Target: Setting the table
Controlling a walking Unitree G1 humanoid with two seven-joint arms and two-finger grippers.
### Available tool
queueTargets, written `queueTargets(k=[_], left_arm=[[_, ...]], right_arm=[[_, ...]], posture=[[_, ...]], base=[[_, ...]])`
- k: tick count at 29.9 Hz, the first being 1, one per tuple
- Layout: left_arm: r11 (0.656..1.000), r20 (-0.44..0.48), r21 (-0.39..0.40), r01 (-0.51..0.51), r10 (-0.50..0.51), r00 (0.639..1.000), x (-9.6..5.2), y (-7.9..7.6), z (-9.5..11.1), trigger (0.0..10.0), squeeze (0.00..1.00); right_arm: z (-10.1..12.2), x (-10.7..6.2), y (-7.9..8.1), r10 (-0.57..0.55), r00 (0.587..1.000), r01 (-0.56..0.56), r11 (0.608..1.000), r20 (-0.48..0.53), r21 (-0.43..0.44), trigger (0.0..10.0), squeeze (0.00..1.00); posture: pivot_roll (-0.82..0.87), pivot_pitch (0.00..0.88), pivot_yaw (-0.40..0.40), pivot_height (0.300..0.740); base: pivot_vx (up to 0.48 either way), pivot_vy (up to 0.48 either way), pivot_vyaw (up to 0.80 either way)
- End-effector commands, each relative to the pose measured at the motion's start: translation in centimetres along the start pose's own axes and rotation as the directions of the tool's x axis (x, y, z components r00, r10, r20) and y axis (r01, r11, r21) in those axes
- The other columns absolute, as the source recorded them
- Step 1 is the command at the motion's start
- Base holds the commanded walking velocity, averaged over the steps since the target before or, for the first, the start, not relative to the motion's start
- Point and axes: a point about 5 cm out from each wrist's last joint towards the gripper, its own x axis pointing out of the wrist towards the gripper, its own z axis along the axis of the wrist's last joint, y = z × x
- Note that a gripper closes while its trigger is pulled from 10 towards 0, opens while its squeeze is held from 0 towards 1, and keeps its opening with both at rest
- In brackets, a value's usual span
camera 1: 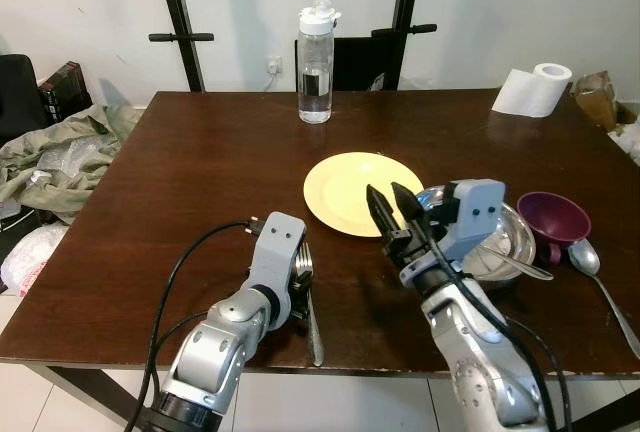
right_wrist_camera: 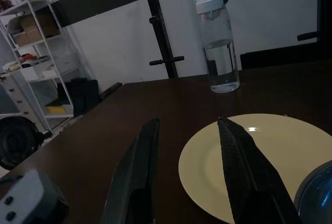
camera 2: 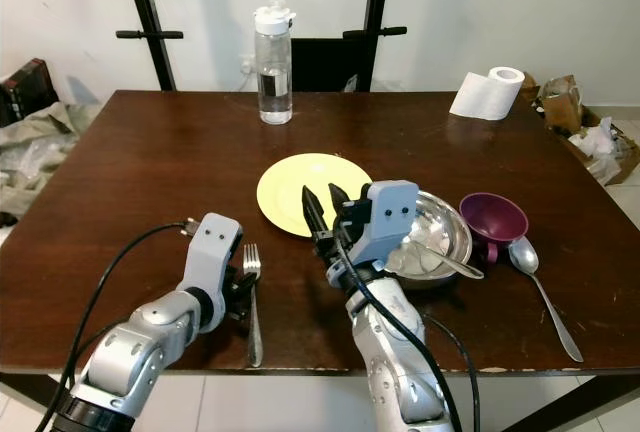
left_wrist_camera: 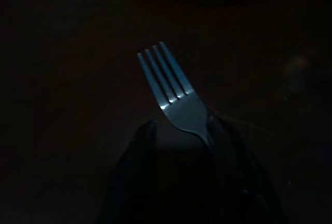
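Note:
A steel fork (camera 1: 313,330) lies flat on the dark wooden table (camera 1: 200,172), left of and nearer than the yellow plate (camera 1: 350,187). My left gripper (left_wrist_camera: 181,128) is down over it, open, with one black finger on each side of the fork's neck (left_wrist_camera: 179,105). Raised over the plate's near edge, my right gripper (camera 1: 385,192) stands open and holds nothing. Right of the plate is a steel bowl (camera 1: 505,237) with a spoon resting in it. Further right come a purple cup (camera 1: 553,217) and a second spoon (camera 1: 592,264).
A clear water bottle (camera 1: 315,62) stands at the table's far side, and a paper towel roll (camera 1: 535,87) at the far right corner. A black chair (camera 1: 365,60) is behind the table. Crumpled cloth (camera 1: 55,157) lies on the floor to the left.

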Motion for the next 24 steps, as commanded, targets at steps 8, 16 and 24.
queueTargets(k=[8, 16, 24], left_arm=[[1.0, -0.062, -0.015, 0.012, -0.013, 0.998, 0.2, -1.6, -0.1, 10.0, 0.0], [1.0, -0.162, -0.014, -0.01, 0.008, 0.987, 0.6, -1.7, -1.6, 10.0, 0.0], [0.995, -0.264, -0.038, -0.093, 0.08, 0.961, 0.4, -0.4, -3.6, 10.0, 0.0]], right_arm=[[-0.5, -0.2, 0.1, 0.013, 1.0, -0.012, 0.999, -0.022, 0.033, 10.0, 0.0], [-0.6, -0.1, 0.1, 0.016, 0.999, -0.015, 0.999, -0.03, 0.035, 10.0, 0.0], [-0.8, -0.1, 0.2, 0.017, 0.999, -0.015, 0.999, -0.036, 0.047, 10.0, 0.0]], posture=[[0.06, 0.123, 0.134, 0.74], [0.05, 0.122, 0.132, 0.74], [0.06, 0.131, 0.136, 0.74]], base=[[0.0, 0.0, 0.0], [0.0, 0.0, 0.0], [0.0, 0.0, 0.0]])
